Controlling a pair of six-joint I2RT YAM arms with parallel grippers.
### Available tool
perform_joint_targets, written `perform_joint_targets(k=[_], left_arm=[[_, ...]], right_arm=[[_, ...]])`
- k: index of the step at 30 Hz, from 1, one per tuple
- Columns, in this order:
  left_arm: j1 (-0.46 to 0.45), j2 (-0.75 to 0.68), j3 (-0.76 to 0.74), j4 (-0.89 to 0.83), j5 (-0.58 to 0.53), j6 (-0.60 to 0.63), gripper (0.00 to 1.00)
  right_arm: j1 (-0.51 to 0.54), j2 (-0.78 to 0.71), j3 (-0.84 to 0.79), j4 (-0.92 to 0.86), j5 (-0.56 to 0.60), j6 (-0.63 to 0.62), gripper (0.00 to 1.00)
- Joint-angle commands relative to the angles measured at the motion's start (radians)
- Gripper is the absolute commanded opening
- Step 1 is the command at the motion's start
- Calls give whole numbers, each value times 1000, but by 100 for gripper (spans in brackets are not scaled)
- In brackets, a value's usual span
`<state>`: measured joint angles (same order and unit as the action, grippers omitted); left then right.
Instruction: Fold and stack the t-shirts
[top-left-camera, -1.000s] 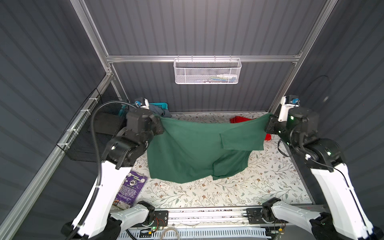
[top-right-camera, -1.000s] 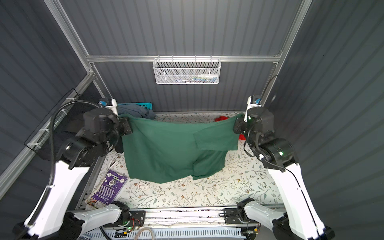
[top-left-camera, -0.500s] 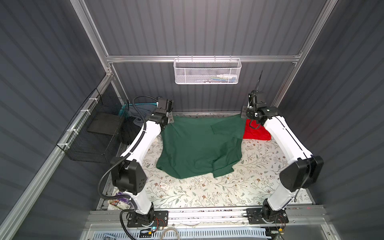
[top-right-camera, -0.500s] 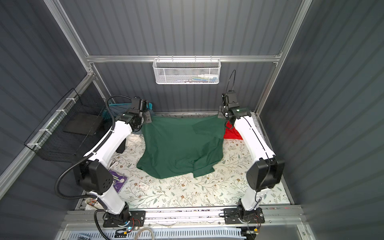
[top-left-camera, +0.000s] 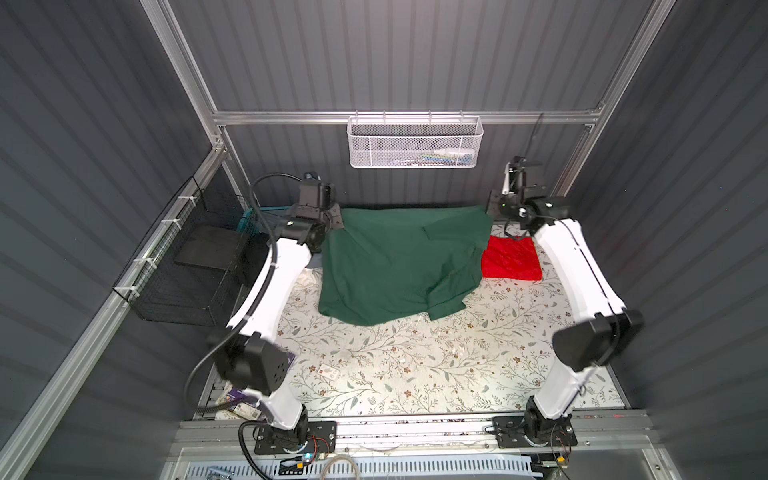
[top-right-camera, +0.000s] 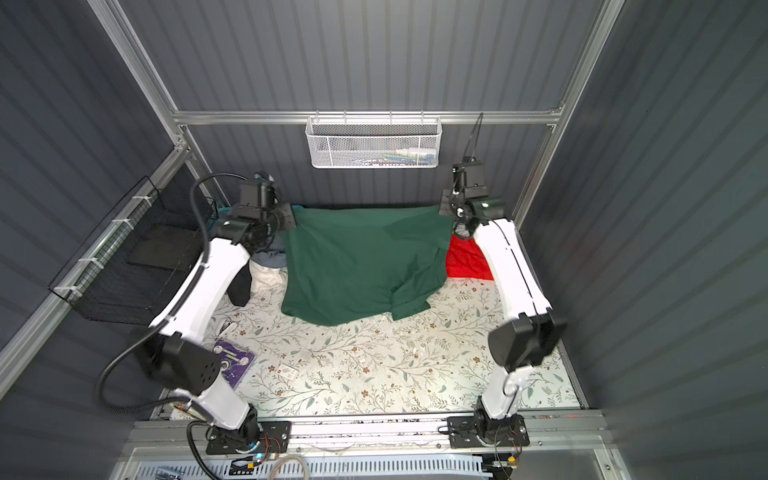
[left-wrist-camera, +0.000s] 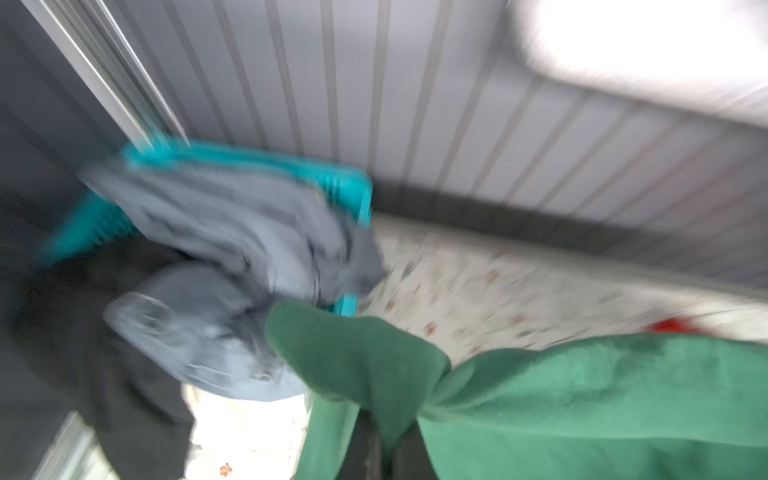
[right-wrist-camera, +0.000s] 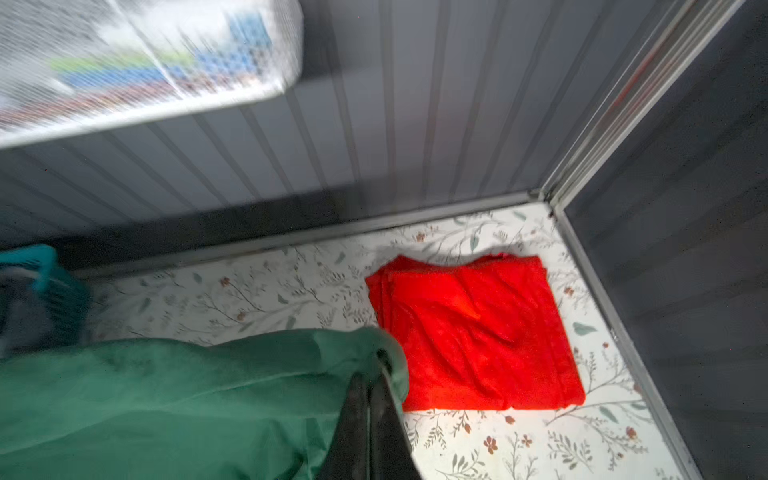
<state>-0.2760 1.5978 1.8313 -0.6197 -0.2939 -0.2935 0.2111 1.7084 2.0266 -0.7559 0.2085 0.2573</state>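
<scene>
The soft green t-shirt (top-left-camera: 395, 266) lies wrinkly at the back of the flowery table (top-left-camera: 415, 365). The left gripper (top-left-camera: 338, 219) pinches one back corner tight. The right gripper (top-left-camera: 491, 207) pinches the other corner. A folded red t-shirt (top-left-camera: 513, 259) lies flat just beside it.

No legible text; print on purple packet (top-right-camera: 231, 360) unreadable

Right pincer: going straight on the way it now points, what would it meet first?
Beyond the green t-shirt corner that the shut right pincer grips, probably the floral table cover just beside the folded red t-shirt, short of the back wall; depth is unclear.
</scene>
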Motion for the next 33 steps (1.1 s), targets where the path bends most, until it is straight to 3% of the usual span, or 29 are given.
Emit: perform_joint_targets(k=[1, 10, 16, 27, 33], left_arm=[[5, -189, 23, 25, 27, 38, 0], [5, -384, 124, -1, 108, 33, 0], [6, -419, 176, -28, 132, 24, 0], [5, -347, 207, -37, 147, 11, 0], [6, -360, -6, 38, 118, -20, 0]], right_arm=[[2, -221, -45, 19, 15, 8, 0], [14, -447, 77, -78, -43, -19, 0], [12, -538, 78, -60, -21, -36, 0], [13, -414, 179, -94, -32, -85, 0], [13, -359, -2, 5, -31, -97, 0]])
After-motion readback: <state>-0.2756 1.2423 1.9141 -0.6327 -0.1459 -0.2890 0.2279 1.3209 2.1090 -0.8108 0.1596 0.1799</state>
